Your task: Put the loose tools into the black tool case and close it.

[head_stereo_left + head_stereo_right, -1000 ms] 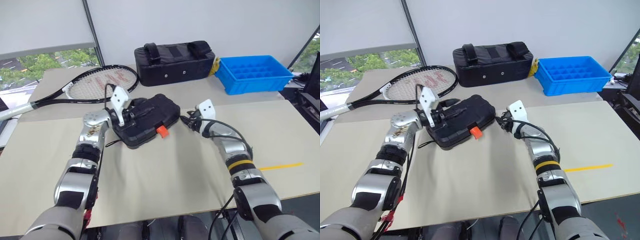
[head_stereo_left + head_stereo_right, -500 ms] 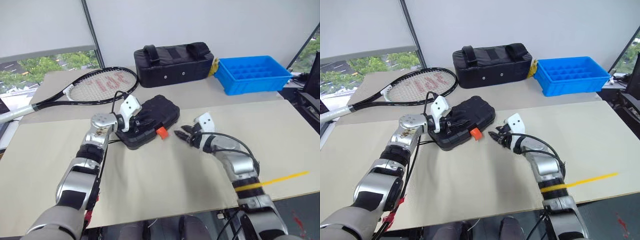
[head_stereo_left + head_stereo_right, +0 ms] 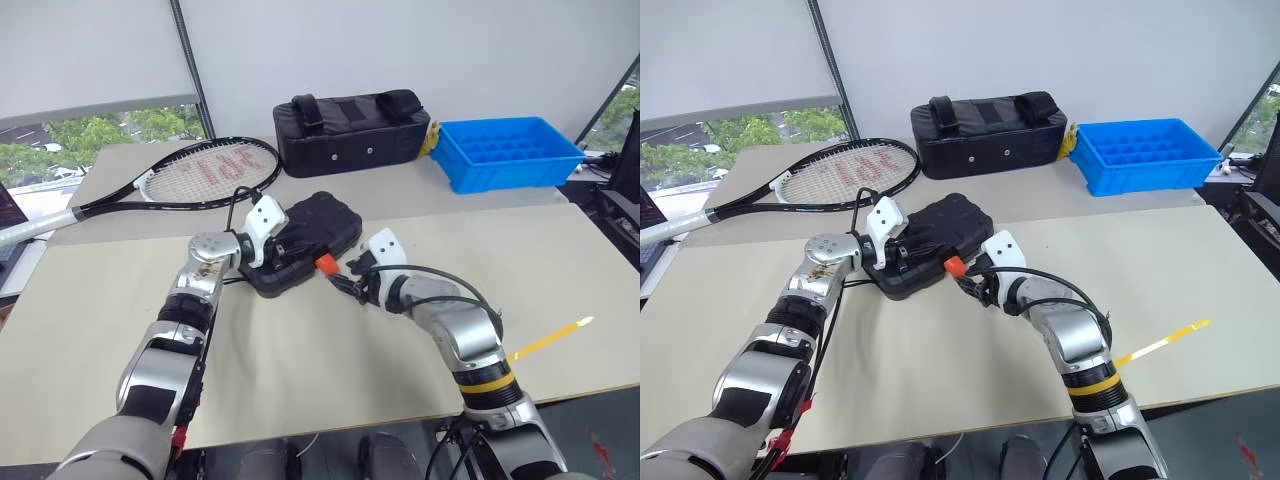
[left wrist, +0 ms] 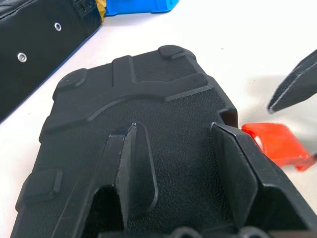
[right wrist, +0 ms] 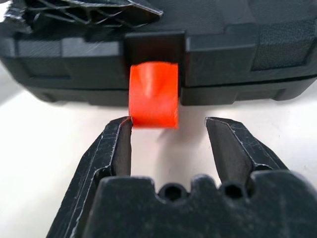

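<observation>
The black tool case (image 3: 318,228) lies closed on the beige mat, its orange latch (image 3: 324,264) sticking out of the front edge. My left gripper (image 3: 281,249) is open, its two fingers (image 4: 132,163) spread flat on the case's textured lid. My right gripper (image 3: 343,281) is open and points at the case's front. Its fingertips (image 5: 120,136) flank the lower end of the orange latch (image 5: 153,94), the left one at the latch's corner. The loose tools are out of view.
A tennis racket (image 3: 205,172) lies at the back left. A black fabric bag (image 3: 350,125) and a blue tray (image 3: 505,148) stand at the back. A yellow strip (image 3: 548,338) lies near the table's right front edge.
My right gripper has drawn back and swung left, from beside the case's right end to right in front of the latch. The left gripper has sunk a little onto the lid.
</observation>
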Robot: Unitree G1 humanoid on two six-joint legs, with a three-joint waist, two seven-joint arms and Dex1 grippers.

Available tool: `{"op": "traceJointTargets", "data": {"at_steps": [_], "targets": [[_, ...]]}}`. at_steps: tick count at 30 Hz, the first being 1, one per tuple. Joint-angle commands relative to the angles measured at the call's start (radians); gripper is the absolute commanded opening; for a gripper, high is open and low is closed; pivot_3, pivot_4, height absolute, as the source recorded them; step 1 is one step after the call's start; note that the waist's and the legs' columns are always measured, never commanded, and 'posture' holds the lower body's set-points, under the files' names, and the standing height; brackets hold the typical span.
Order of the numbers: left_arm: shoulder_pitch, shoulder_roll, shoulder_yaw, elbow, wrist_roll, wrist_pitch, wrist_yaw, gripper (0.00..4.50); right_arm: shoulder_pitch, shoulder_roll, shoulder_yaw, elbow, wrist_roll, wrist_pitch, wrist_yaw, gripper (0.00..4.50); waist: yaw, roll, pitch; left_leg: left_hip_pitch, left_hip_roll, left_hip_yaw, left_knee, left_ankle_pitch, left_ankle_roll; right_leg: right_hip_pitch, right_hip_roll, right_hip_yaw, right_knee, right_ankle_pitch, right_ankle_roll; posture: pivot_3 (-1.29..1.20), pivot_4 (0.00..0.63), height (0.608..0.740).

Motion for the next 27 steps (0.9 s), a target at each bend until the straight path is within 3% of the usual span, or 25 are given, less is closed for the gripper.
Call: {"op": "traceJointTargets", "data": {"at_steps": [1,4,8,20,27], "targets": [[0.048,0.001,-0.039,0.049,0.049,0.02,-0.003,2.57,-0.024,0.004,-0.003,-0.005,-0.005,-0.02,-0.001,2.25,0.001,0.0,0.0,0.0,0.0,0.0,0.0,0.0,0.0,0.0,0.0,0.0,0.0,0.0,0.0,0.0,0.15,0.74],[0.051,0.002,-0.038,0.047,0.049,0.02,-0.001,2.57,-0.027,0.011,0.003,0.008,-0.005,-0.027,0.002,1.58,0.001,0.0,0.0,0.0,0.0,0.0,0.0,0.0,0.001,0.0,0.0,0.0,0.0,0.0,0.0,0.0,0.15,0.74],[0.051,0.002,-0.038,0.048,0.049,0.02,-0.001,2.57,-0.036,0.024,0.014,0.042,-0.011,-0.044,0.005,0.09,0.0,0.0,0.0,0.0,0.0,0.0,0.0,0.0,0.001,0.0,0.0,0.0,0.0,0.0,0.0,0.0,0.15,0.74],[0.058,0.009,-0.033,0.045,0.048,0.017,0.003,2.57,-0.028,0.034,0.053,0.103,-0.023,0.001,0.017,0.04,0.0,0.0,0.0,0.0,0.0,0.0,-0.001,-0.001,0.001,0.0,0.0,0.0,-0.001,0.0,0.0,0.0,0.15,0.74],[0.057,0.008,-0.035,0.045,0.048,0.017,0.003,2.57,-0.037,0.1,0.033,0.2,-0.042,-0.102,-0.038,0.04,-0.004,0.0,0.0,0.001,0.001,0.0,-0.001,0.0,0.001,0.0,0.0,0.0,-0.001,0.0,0.0,0.0,0.15,0.74]]}}
